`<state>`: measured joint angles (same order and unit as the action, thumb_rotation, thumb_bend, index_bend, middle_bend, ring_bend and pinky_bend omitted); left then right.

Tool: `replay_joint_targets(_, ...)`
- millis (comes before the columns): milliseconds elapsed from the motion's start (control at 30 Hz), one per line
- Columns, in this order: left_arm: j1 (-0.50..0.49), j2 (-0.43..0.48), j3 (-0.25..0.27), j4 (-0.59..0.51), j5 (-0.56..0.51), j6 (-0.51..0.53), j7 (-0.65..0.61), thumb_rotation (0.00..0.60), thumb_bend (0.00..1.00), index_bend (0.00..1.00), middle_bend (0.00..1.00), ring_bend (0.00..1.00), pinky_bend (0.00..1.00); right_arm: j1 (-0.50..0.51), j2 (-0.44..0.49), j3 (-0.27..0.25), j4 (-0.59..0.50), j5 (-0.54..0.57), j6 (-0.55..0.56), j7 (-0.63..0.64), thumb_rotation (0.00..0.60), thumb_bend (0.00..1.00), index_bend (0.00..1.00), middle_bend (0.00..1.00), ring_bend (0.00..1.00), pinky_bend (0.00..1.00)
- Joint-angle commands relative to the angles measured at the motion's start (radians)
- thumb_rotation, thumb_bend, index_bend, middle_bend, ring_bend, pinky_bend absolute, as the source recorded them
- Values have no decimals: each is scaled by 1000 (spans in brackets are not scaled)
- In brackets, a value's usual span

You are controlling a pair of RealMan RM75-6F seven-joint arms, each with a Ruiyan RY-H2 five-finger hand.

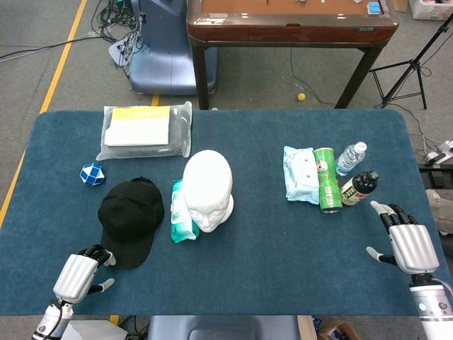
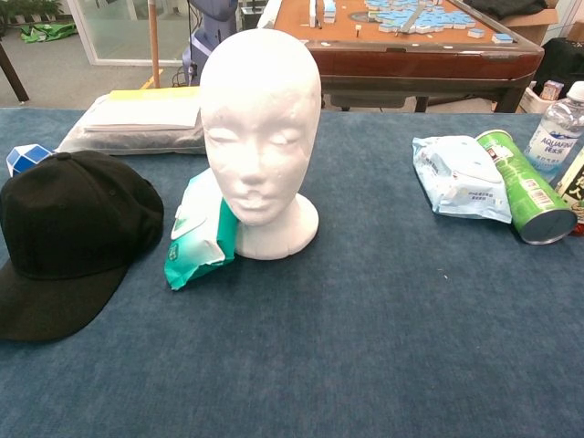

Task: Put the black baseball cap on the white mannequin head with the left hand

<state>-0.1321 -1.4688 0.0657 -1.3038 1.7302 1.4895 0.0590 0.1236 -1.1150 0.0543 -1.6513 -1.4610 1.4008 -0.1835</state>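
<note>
Left hand (image 1: 78,275) hovers empty, fingers apart, just beside the brim of the black fabric baseball cap (image 1: 130,219) on the blue table (image 1: 269,255); a green wipes pack (image 1: 182,222) leans against the white foam mannequin head (image 1: 208,188); right hand (image 1: 406,244) spread, empty.
</note>
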Motion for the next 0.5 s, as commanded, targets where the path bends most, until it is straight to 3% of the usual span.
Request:
replay_joint_targets(33, -4, -11, -2, 10, -8, -9, 12, 600, 24, 511, 554, 328, 510, 0, 0, -1, 0, -1, 0, 1, 600, 0, 120, 225, 152, 320)
replay_joint_targets(500, -13, -51, -12, 48, -44, -30, 41, 600, 23, 532, 554, 328, 509, -3, 2, -7, 0, -17, 9, 9, 600, 0, 120, 225, 152, 320)
